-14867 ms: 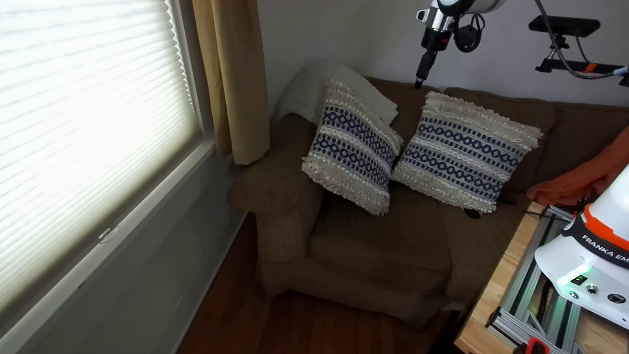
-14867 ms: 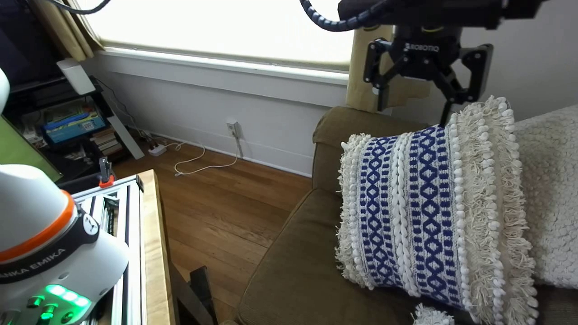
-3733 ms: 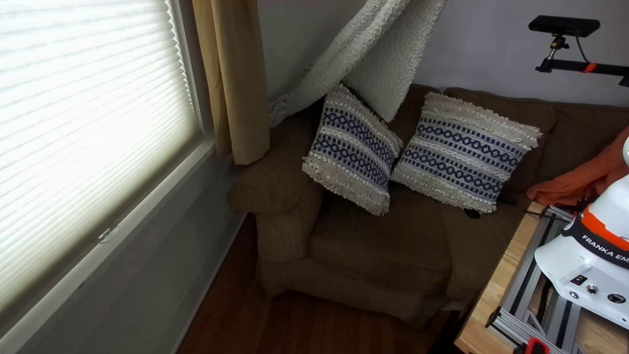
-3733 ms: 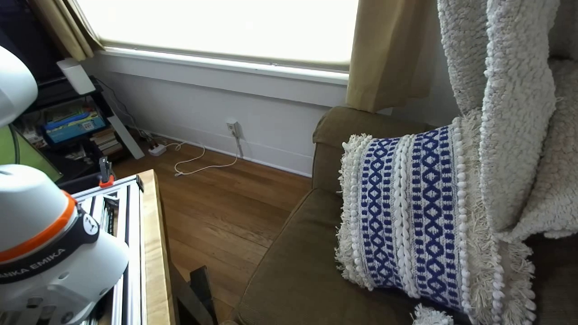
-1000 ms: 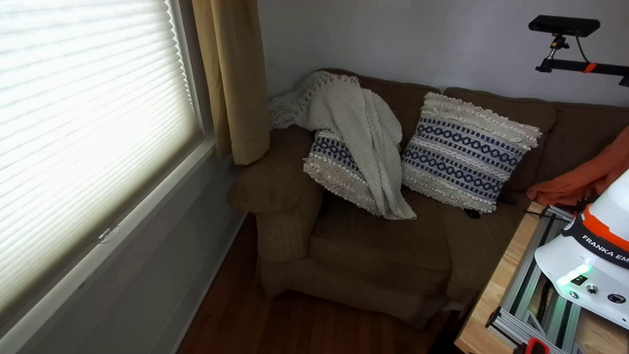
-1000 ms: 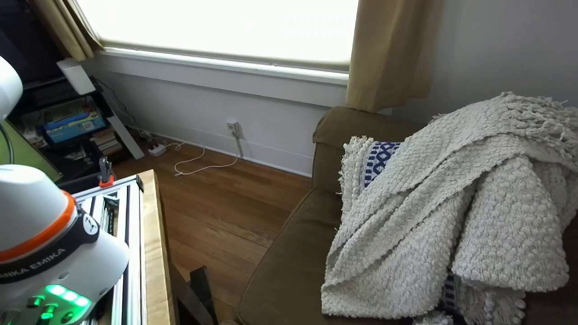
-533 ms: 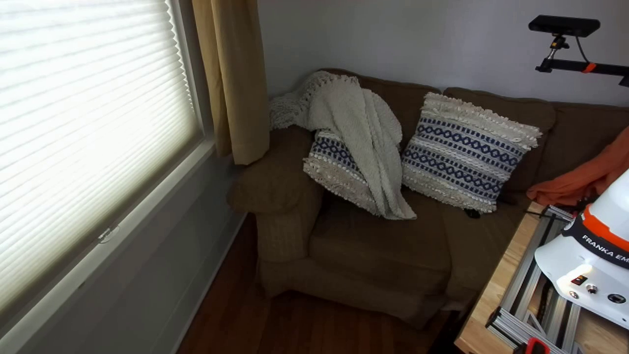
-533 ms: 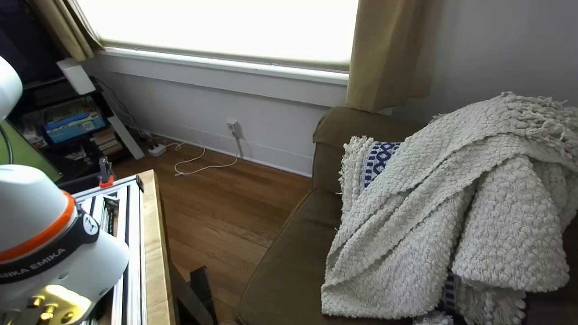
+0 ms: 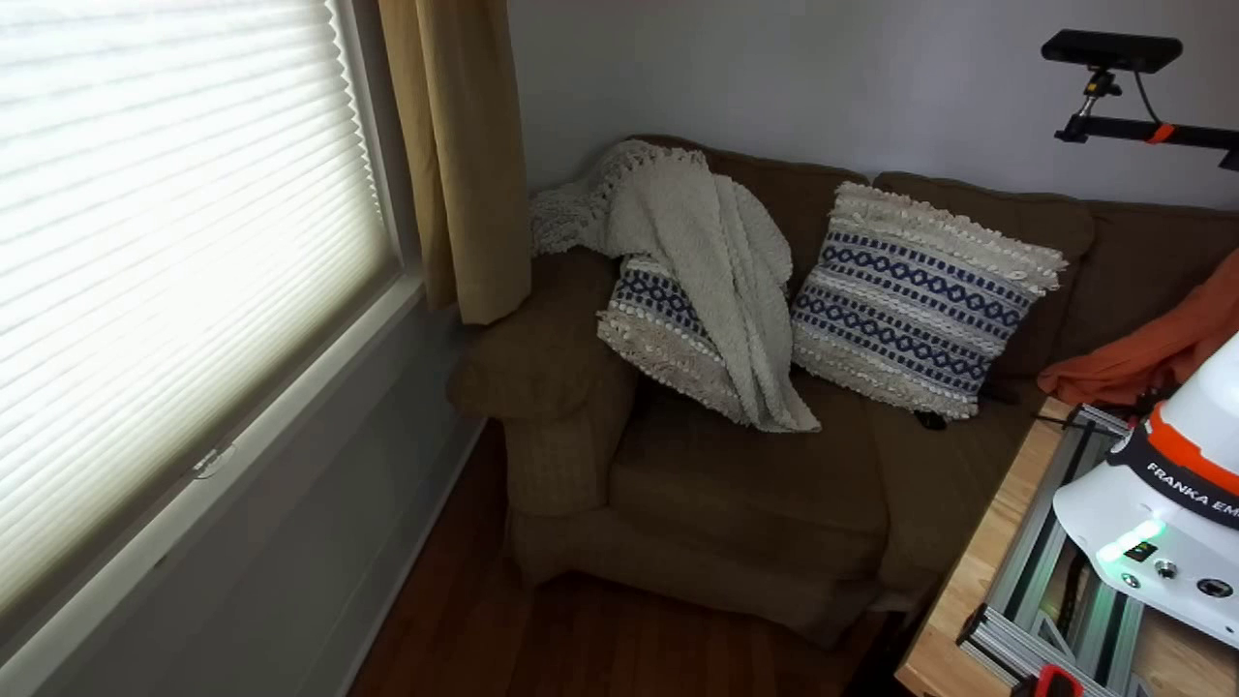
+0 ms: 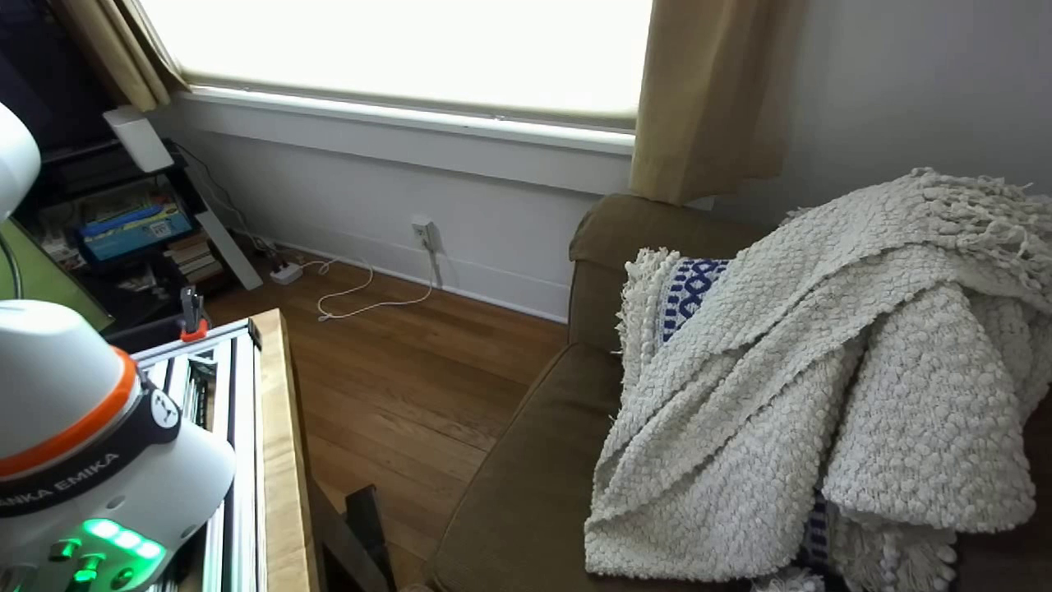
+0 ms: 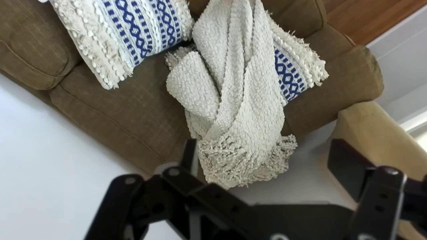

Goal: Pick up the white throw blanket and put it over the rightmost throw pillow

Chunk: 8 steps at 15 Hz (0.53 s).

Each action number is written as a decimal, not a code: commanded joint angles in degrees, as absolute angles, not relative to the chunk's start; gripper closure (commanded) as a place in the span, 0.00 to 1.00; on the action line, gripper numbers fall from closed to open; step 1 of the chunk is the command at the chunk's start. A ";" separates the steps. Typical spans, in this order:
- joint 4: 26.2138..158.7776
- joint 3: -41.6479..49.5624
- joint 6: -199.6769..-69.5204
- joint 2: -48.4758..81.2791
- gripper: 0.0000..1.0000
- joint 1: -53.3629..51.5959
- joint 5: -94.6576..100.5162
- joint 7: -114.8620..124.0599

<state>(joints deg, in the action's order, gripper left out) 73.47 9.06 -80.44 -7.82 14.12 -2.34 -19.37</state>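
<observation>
"Are your jaws holding anything?"

"No, spread wide. I see the off-white nubbly cloth blanket (image 10: pixel 781 395) draped partly over the navy-and-white fringed pillow (image 9: pixel 668 329) beside the brown fabric sofa arm (image 9: pixel 528 373), presumably to cover it."

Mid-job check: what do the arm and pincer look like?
The arm's base is a rounded white shell with an orange ring, a black band bearing white FRANKA lettering, and green lights. The pincer is black, with blocky fingers and bolt heads.
</observation>
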 commanded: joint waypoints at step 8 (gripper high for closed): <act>108.60 6.04 -109.01 -17.93 0.00 9.16 -1.02 -11.45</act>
<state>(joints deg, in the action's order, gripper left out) 97.63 5.84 -102.40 -12.67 11.12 -2.81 -13.65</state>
